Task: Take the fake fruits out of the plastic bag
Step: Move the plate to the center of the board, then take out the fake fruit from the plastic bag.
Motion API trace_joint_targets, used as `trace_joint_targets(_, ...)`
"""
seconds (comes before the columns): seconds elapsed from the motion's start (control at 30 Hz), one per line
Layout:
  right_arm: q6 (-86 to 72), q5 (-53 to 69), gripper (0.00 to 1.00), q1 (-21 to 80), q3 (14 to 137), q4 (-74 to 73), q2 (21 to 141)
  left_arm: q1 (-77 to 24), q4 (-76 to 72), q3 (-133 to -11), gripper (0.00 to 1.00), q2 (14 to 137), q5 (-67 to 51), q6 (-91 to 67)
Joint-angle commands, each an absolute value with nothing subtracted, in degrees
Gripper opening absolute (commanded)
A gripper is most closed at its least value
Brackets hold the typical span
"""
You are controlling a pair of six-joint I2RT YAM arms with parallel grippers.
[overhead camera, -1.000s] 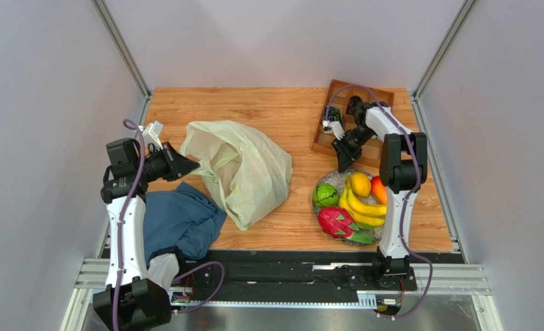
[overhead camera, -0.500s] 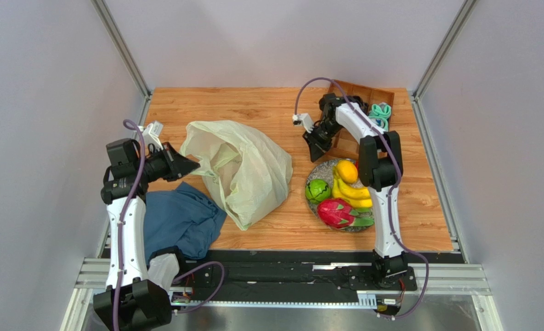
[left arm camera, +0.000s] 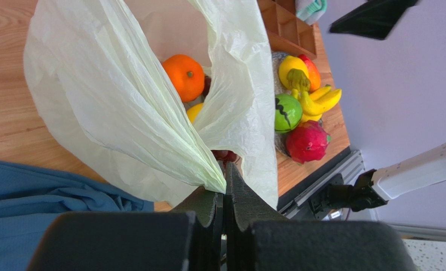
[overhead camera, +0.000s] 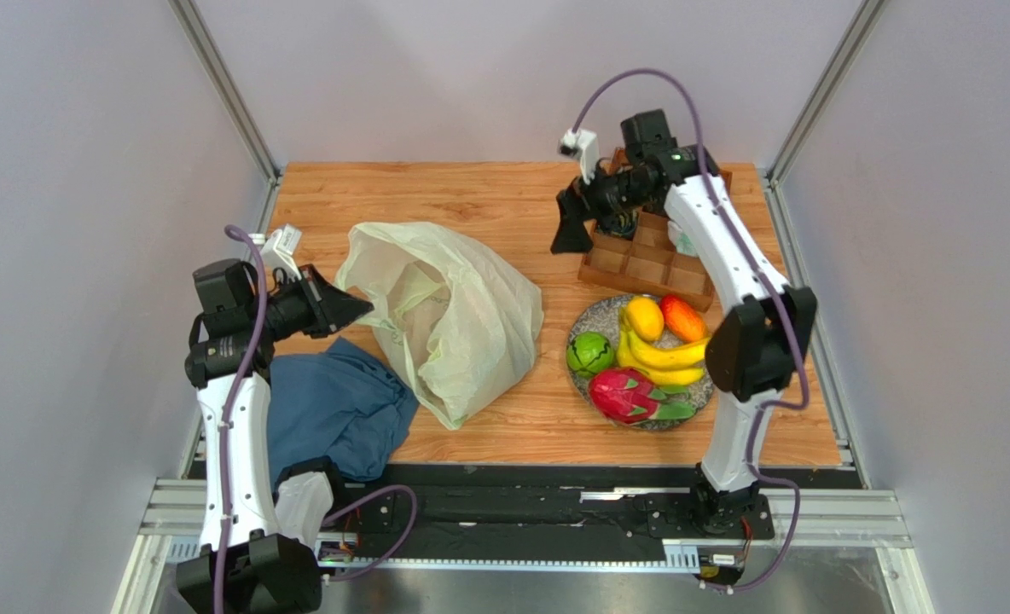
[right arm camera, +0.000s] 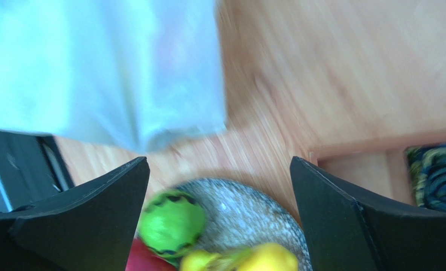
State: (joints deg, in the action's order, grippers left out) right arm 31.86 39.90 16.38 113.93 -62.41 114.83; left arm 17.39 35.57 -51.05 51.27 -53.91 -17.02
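The pale yellow-green plastic bag [overhead camera: 446,314] lies left of centre on the wooden table. My left gripper [overhead camera: 344,307] is shut on its rim [left arm camera: 211,178] and holds the mouth up. Inside the bag [left arm camera: 123,96] I see an orange [left arm camera: 184,77], part of a yellow fruit [left arm camera: 194,113] and something dark red below. A speckled plate [overhead camera: 604,317] holds a small green watermelon [overhead camera: 588,353], a pink dragon fruit [overhead camera: 626,393], bananas [overhead camera: 664,358], a yellow fruit [overhead camera: 645,317] and an orange-red one [overhead camera: 683,319]. My right gripper [overhead camera: 574,220] hangs open and empty above the table, behind the plate [right arm camera: 253,214] and the watermelon [right arm camera: 171,223].
A blue cloth [overhead camera: 331,409] lies crumpled at the near left, beside the bag. A wooden compartment tray [overhead camera: 645,262] stands at the back right with rolled socks [right arm camera: 437,175] in it. Grey walls close in on both sides.
My right gripper has risen from just above the plate and swung back and to the left, and its jaws have opened wide. The left gripper and the bag stayed put.
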Motion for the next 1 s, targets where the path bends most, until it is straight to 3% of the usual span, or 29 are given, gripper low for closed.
trace_joint_targets(0.0,13.03,56.41,1.00,22.92,114.26,-49.59,105.39,17.75,35.16,-50.63,0.00,47.99,-58.09,-18.63)
trace_joint_targets(0.07,12.91,58.26,0.99,29.94,113.91,-46.86,104.51,17.84,35.24,-50.63,0.00,47.55,-59.84,-18.72)
trace_joint_targets(0.13,12.31,50.59,0.89,39.48,114.87,-46.23,105.29,17.75,34.81,-50.80,0.00,46.50,-61.16,-18.89)
trace_joint_targets(0.2,10.55,36.78,0.76,45.15,115.23,-45.62,106.78,17.84,34.72,-50.98,0.00,45.97,-62.05,-20.12)
trace_joint_targets(0.23,9.24,32.91,0.62,49.61,113.57,-44.75,107.92,17.84,34.63,-51.50,0.00,45.79,-62.49,-20.21)
trace_joint_targets(0.27,7.31,24.17,0.61,51.48,112.25,-42.13,108.19,17.84,34.63,-51.85,0.00,45.62,-62.66,-20.48)
trace_joint_targets(0.47,-6.51,9.09,0.49,57.48,107.05,-38.85,113.10,17.84,33.49,-54.05,0.00,44.12,-64.85,-23.11)
trace_joint_targets(0.53,-6.68,-2.13,0.24,58.01,105.74,-39.37,112.77,17.58,33.40,-54.75,0.00,43.95,-66.00,-23.99)
trace_joint_targets(0.6,-4.15,-16.13,0.13,58.01,101.79,-40.95,109.44,16.70,33.75,-55.19,0.00,43.60,-66.18,-24.52)
trace_joint_targets(0.63,-0.91,-18.96,0.13,57.66,99.43,-41.57,107.25,16.44,34.45,-55.37,0.00,43.59,-66.09,-24.87)
trace_joint_targets(0.73,1.30,-14.00,0.32,54.25,90.37,-46.66,101.00,14.33,35.16,-54.85,0.00,43.68,-66.18,-22.86)
trace_joint_targets(0.9,0.97,-12.13,0.48,51.15,76.48,-41.13,91.42,13.97,35.24,-50.98,0.00,42.63,-66.18,-22.67)
trace_joint_targets(0.97,3.31,-0.93,0.56,51.15,76.03,-40.35,87.20,14.06,35.33,-50.80,0.00,42.28,-66.71,-22.24)
